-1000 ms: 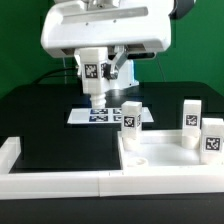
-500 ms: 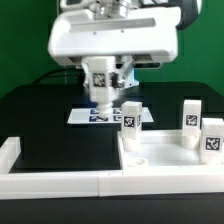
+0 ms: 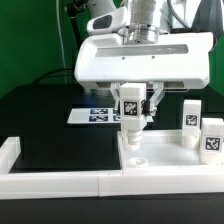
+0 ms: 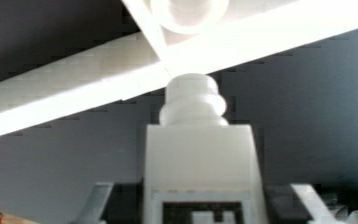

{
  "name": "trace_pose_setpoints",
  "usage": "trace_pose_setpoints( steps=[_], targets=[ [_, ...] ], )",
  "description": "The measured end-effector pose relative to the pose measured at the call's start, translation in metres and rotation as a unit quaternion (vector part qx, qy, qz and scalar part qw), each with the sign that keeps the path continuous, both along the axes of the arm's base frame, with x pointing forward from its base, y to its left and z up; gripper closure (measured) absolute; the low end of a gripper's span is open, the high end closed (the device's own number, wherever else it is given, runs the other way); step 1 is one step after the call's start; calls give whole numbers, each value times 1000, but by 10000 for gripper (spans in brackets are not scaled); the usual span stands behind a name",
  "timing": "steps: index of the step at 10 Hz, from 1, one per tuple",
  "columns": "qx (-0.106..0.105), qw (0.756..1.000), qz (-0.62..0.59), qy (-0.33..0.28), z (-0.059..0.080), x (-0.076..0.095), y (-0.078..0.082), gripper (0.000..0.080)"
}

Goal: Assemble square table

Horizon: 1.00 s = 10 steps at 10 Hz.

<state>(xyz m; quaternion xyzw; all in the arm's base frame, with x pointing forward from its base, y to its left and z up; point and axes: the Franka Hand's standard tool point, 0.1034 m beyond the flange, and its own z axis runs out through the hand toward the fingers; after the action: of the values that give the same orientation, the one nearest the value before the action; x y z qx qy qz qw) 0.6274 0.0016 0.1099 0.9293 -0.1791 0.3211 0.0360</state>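
three short white blocky legs (image 3: 190, 122) stand fitted; two-finger gripper (image 3: 131, 122) jaws clamp another white leg (image 3: 130, 112) above white plastic square slab (image 3: 160, 160).

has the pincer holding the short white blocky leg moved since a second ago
Yes. The pincer with the short white blocky tagged leg has shifted toward the exterior view's right, off the marker board, over the white square slab's corner.

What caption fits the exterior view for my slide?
Gripper holding a short white blocky tagged leg above the white square tabletop's corner hole, three legs already standing upright.
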Motion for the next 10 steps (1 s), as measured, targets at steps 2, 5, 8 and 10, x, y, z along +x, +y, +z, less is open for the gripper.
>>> trace_pose_setpoints(
  steps=[2, 5, 8, 10],
  targets=[
    [-1, 1000, 0, 1, -1, -1, 0, 512],
    [-11, 1000, 7, 11, -20, -10, 4, 512],
    [-14, 1000, 11, 19, -31, -14, 9, 512],
    [-14, 1000, 12, 23, -36, -16, 11, 512]
  ],
)
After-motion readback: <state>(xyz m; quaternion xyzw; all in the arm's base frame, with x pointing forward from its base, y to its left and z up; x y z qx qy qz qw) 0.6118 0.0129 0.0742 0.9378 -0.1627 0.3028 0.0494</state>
